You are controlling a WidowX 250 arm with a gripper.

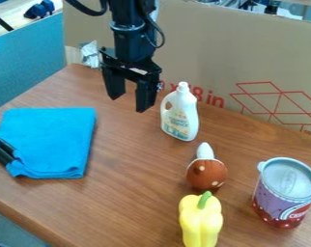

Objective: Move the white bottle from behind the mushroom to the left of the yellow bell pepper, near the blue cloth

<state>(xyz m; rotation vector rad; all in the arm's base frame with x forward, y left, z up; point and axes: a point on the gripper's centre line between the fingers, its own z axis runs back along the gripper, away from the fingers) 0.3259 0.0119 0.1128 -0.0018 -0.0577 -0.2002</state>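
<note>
As the end effector (128,104) gapes, cloth (53,137) lies folded.

The robot's arm (131,46) is black, a roughly cylindrical forearm with a rounded collar (128,28) around it. A thick black cable (87,10) curves at one side, and a thinner black one (162,38) loops at the other. The black gripper (128,103) has a wide, angular crosspiece (129,65) with a small pale patch, and two blocky, flat-sided fingers (145,96).
</note>
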